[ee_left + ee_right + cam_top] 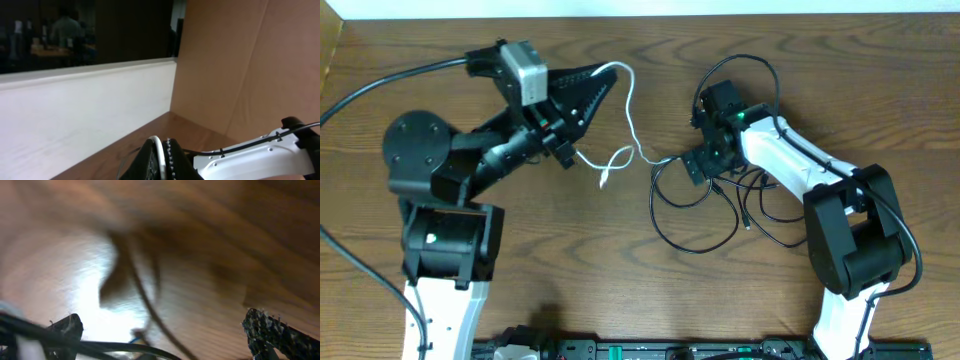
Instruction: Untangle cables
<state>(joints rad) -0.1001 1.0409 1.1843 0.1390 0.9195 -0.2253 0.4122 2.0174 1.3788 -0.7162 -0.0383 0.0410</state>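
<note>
Closest to us, a little in from the near edge and toward the right side, we've got the thin black cords [656, 210] sprawled in a few loose overlapping loops on the brown wood-grain table [580, 290], with one small plug end lying among the loops. Just past that, the right gripper [701, 135] sits low over the far part of the tangle with its fingers spread about as wide as they go. In its wrist view one of the black cords is a blur crossing the gap, but we can't see the fingers pinching anything. The thin white cord [630, 110] meets the black ones right beside that gripper, around the middle of the table. One loose end hangs in the air below the left gripper, and the rest runs in a wavy line toward the far edge. Farthest out, left of centre, the left gripper [607, 78] is clamped fully closed partway along the white cord. It's tipped up too: its own camera looks at a pale wall [75, 115], with the cord squeezed between its fingers [172, 157].
</note>
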